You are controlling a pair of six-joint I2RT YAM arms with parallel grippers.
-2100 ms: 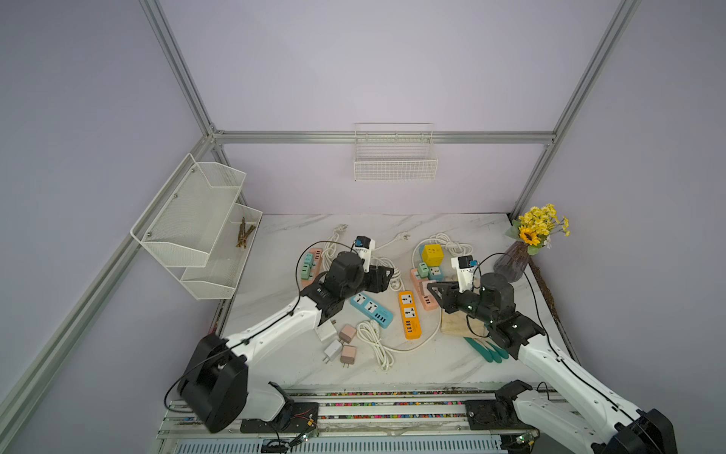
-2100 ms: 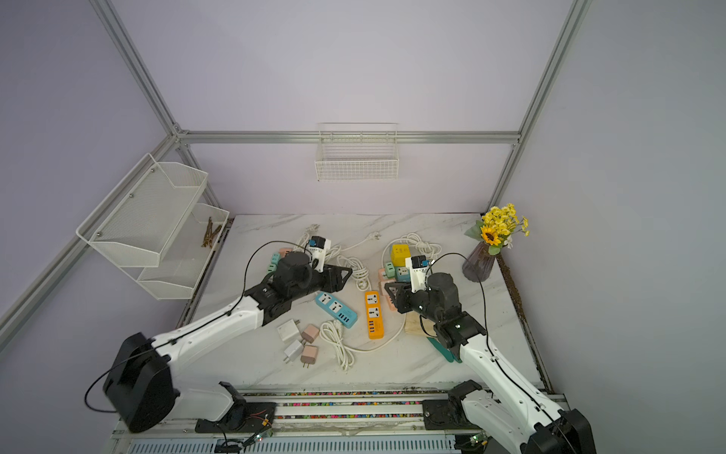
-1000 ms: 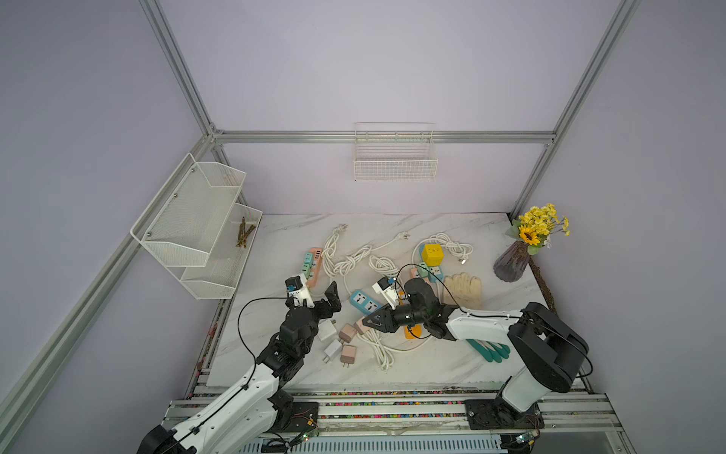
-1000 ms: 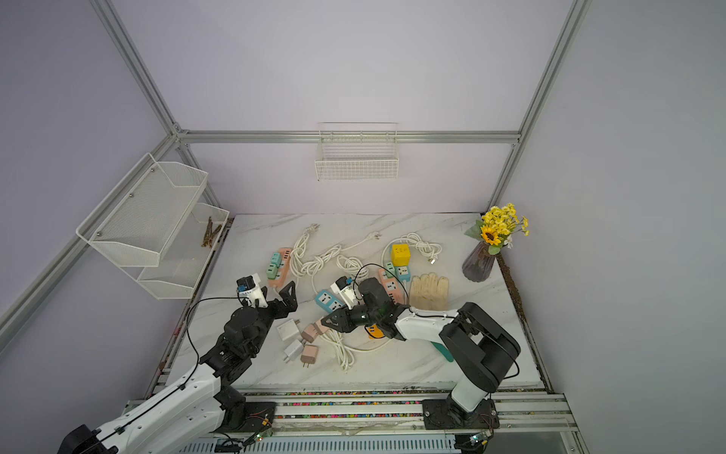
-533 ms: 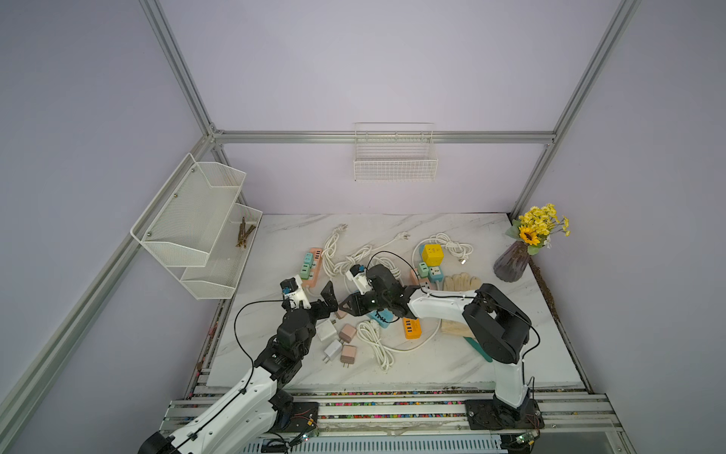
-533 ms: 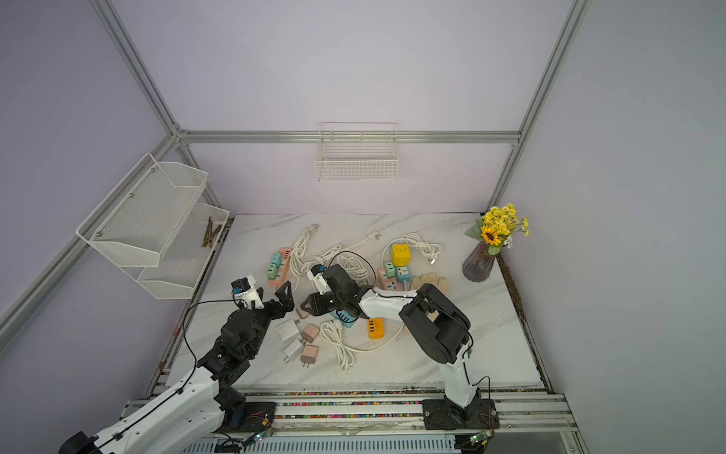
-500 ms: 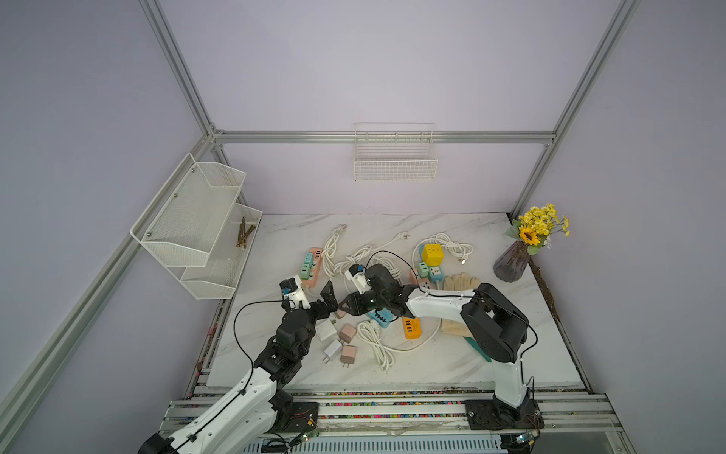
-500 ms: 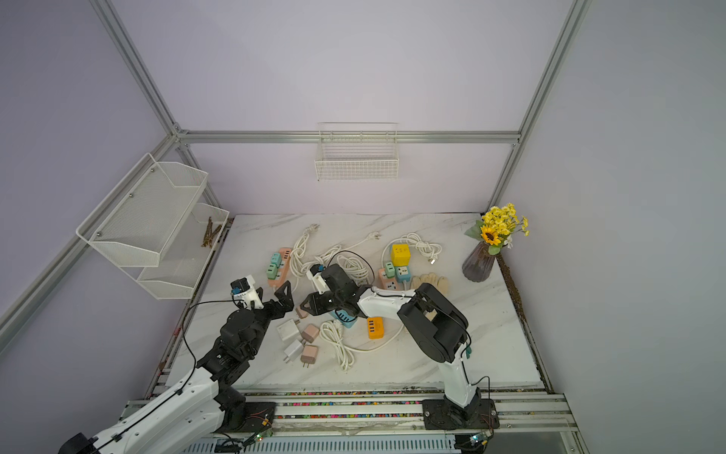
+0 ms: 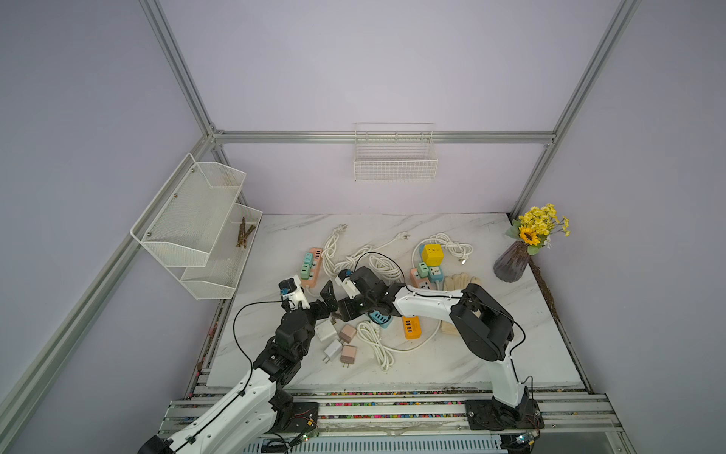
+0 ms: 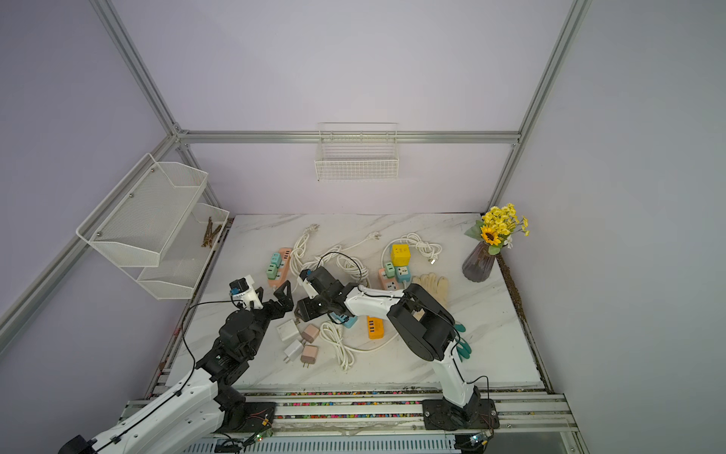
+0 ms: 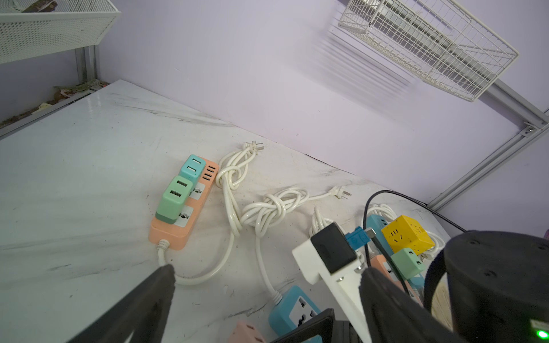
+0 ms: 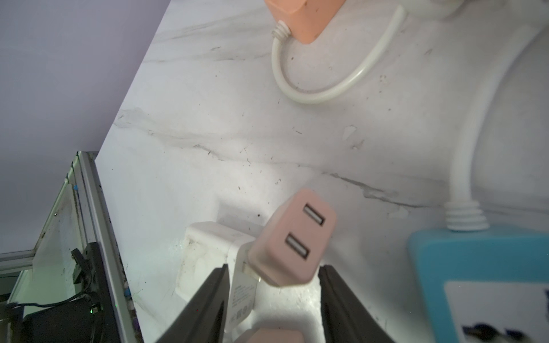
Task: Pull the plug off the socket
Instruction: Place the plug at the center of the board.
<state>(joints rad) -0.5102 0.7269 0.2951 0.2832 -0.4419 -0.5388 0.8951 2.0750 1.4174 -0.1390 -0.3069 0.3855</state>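
Observation:
My right gripper (image 9: pixel 342 310) (image 12: pixel 274 267) hangs low over the plug pile at the table's front left. Its jaws stand open on either side of a pink two-port plug (image 12: pixel 292 243) (image 9: pixel 347 332), a small gap on each side. That plug is free of any socket and leans tilted on a white plug (image 12: pixel 214 246). The blue socket strip (image 9: pixel 379 317) (image 12: pixel 481 273) lies just beside it, partly under the right arm. My left gripper (image 9: pixel 326 299) (image 11: pixel 267 282) hovers wide open and empty close to the right gripper.
A peach strip (image 11: pixel 184 219) carries a green plug (image 11: pixel 173 199) and a teal plug (image 11: pixel 192 167). White cords (image 9: pixel 353 261), an orange strip (image 9: pixel 410 327), a yellow cube socket (image 9: pixel 432 253), gloves (image 9: pixel 457 281) and a vase (image 9: pixel 510 267) lie further back and right. More loose plugs (image 9: pixel 348 353) lie near the front.
The right arm swung left from the table's middle to the plug pile. Its jaws, partly open before, have parted wider round the pink plug. The left arm has also moved left.

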